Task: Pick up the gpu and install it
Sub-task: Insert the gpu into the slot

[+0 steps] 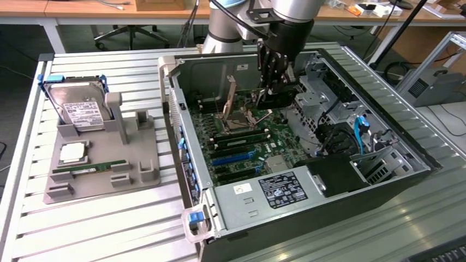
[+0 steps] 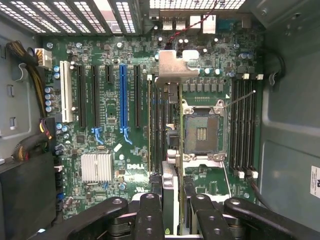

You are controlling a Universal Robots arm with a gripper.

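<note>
Pincer [image 1: 271,93] is clamped on the gpu [image 2: 172,70], a thin card held edge-on inside the open computer case [image 1: 211,73]. The card hangs over the motherboard [image 2: 112,107], between the processor socket [image 2: 202,132] and a row of long black slots; whether it touches the board I cannot tell. 1 hard drive [image 1: 80,109] sits on the grey stand [image 1: 102,185] at the exterior view's left.

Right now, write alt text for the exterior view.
A robot arm reaches into an open computer case, its tool holding a dark card over the motherboard. On the exterior view's left, a grey tray holds a hard drive and a memory stick.
</note>
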